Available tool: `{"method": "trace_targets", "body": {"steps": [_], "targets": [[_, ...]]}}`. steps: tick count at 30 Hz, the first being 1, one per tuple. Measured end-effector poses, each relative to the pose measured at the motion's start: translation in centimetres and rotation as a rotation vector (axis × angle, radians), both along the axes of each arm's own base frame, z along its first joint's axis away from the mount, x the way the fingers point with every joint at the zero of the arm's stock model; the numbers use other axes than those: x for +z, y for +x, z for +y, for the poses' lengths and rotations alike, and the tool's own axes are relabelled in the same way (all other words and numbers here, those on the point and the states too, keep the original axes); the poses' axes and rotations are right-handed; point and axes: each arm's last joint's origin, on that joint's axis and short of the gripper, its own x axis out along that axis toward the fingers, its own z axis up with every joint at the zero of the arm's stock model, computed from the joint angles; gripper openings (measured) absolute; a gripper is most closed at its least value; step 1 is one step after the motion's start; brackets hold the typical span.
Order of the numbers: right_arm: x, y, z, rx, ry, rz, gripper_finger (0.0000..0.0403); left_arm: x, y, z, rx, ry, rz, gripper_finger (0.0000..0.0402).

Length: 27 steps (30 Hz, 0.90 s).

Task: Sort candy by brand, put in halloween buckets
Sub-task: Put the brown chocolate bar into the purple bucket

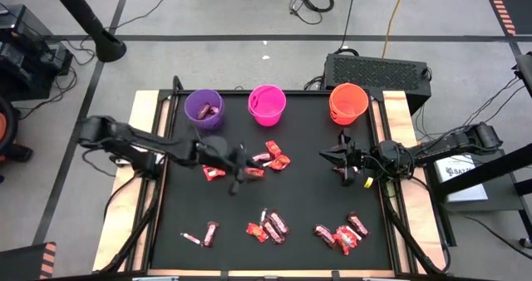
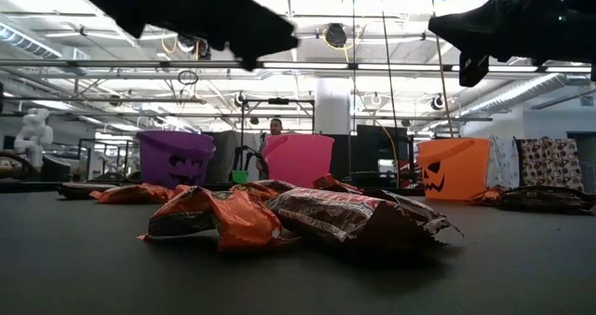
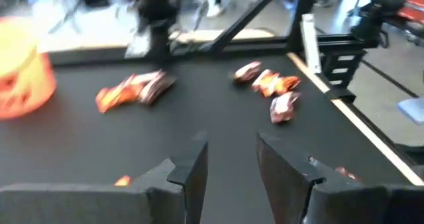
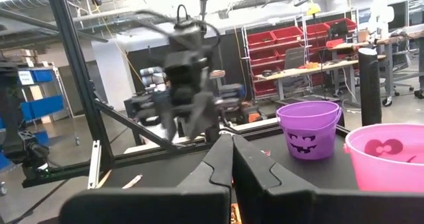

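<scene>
Jaws of left gripper [image 3: 232,174] parted, empty, above candy [image 1: 274,157].

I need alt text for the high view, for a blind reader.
Two dark robot arms reach over a black table scattered with wrapped candy. At its far edge stand a purple bucket, a pink bucket and an orange bucket.

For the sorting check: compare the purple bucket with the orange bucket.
The purple bucket stands at the row's left end; the orange bucket at its right end. In the high view the purple bucket already holds a dark-wrapped candy, while no candy shows in the orange bucket. Both are upright, alike in size, with jack-o'-lantern faces.
</scene>
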Motion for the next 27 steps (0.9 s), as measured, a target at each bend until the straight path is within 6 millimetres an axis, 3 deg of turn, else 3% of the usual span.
{"method": "trace_targets", "body": {"steps": [5,10,13,19,23,27], "targets": [[0.0,0.0,0.0,0.000,0.002,0.000,0.0000,-3.3,2.4,-2.7,0.009,0.132,-0.108,0.0135],[-0.1,0.0,0.0,0.002,0.002,0.004,0.0000,-6.0,3.7,-3.6,0.148,0.134,0.074,0.0136],[-0.1,0.0,0.0,0.002,-0.002,0.009,0.0000,-6.0,4.6,-4.7,0.078,0.078,0.117,0.0149],[-0.1,0.0,0.0,0.002,0.000,0.006,0.0000,-4.3,7.0,-9.5,-0.094,0.081,0.059,0.0204],[0.0,0.0,0.0,0.003,0.000,0.003,0.0000,-5.4,8.1,-12.2,-0.162,0.152,0.183,0.0229],[-0.1,0.0,0.0,0.003,0.001,0.005,0.0000,-6.5,9.0,-13.2,-0.189,0.234,0.285,0.0233]]}}
